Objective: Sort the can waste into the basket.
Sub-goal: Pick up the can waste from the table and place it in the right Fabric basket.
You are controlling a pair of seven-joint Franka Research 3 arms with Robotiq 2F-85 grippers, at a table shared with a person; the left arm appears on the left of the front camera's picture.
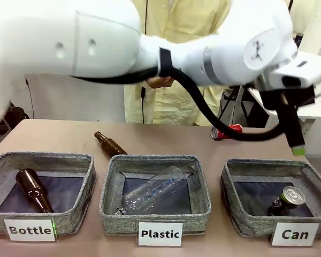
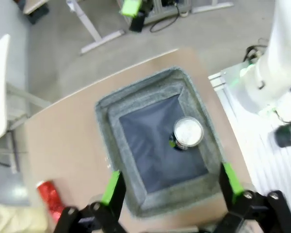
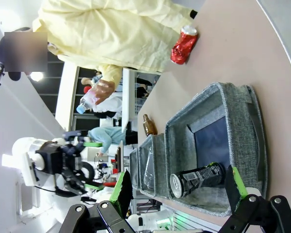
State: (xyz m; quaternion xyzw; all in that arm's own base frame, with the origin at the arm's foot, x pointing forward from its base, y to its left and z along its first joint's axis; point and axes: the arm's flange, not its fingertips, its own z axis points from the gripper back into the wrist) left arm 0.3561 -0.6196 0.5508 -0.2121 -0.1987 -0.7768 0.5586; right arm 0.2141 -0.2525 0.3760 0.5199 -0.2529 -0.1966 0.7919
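- The left fingers point(image 2: 111, 187) hang spread and empty above the Can basket point(image 2: 109, 131); the dark can point(image 2: 188, 132) already lies inside, toward its 4 o'clock corner in the front view
- The red can point(image 1: 226, 132) lies on its side on the desk point(image 1: 59, 134), outside the basket at about its 11 o'clock, so I judge the sort half done
- Slip risk: the red can is dented and lying down, so the pads may close on an uneven face and squeeze it out, or it may roll away at first touch
- Snag risk: the left arm's black cable point(image 1: 203, 115) droops just in front of the red can, and a low sweep could knock the can before the fingers reach it
- The basket's soft far wall stands between the fingers and the red can, and a low pass could catch the rim and drag the basket
- The right fingers point(image 3: 235, 182) are spread and empty, looking into the same basket from its 3 o'clock side; with both arms crowding this end, a clash looks possible
- A person point(image 1: 176, 32) stands at 12 o'clock, near the red can, and a far reach comes close to them
- A brown bottle point(image 1: 109, 143) on the desk at 10 o'clock and the Plastic basket point(image 1: 155, 160) and Bottle basket point(image 1: 43, 158) at 9 o'clock lie well apart, out of the way
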